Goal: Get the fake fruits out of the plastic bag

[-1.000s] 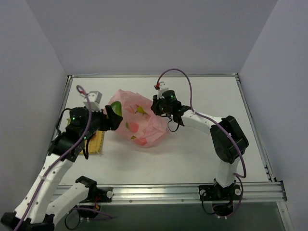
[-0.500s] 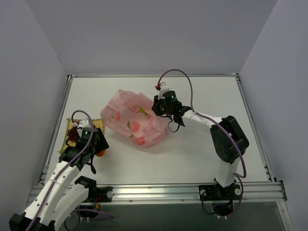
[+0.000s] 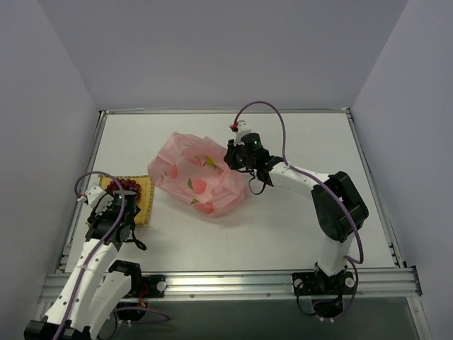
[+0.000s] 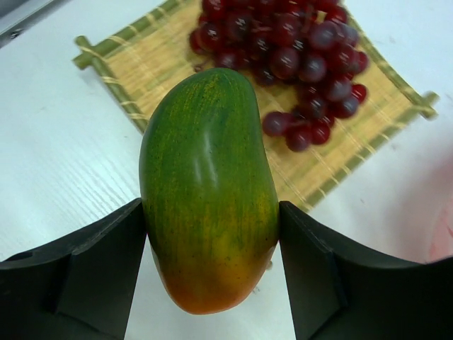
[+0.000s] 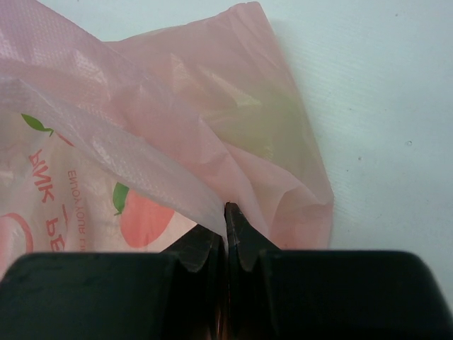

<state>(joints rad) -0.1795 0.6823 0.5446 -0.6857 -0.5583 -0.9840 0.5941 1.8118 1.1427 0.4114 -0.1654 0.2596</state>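
Note:
My left gripper (image 4: 212,273) is shut on a green fake mango (image 4: 209,184) with an orange tip and holds it above the table, just in front of the yellow woven mat (image 4: 141,67). In the top view this gripper (image 3: 117,216) hangs at the mat's near edge, and the arm hides the mango. The pink plastic bag (image 3: 202,173) lies wrinkled mid-table. My right gripper (image 3: 238,159) is shut on a fold of the bag (image 5: 141,142) at its right side, fingertips (image 5: 241,227) pinched together. A yellow-green shape (image 5: 265,120) shows dimly through the bag.
A bunch of dark red grapes (image 4: 297,57) lies on the mat, and shows in the top view (image 3: 124,186) too. The mat (image 3: 141,202) sits by the table's left rail. White walls close in the table on three sides.
My left arm has pulled back from the bag's left side with the mango, toward the near left, and now hangs by the mat. The right gripper has kept its hold on the bag.

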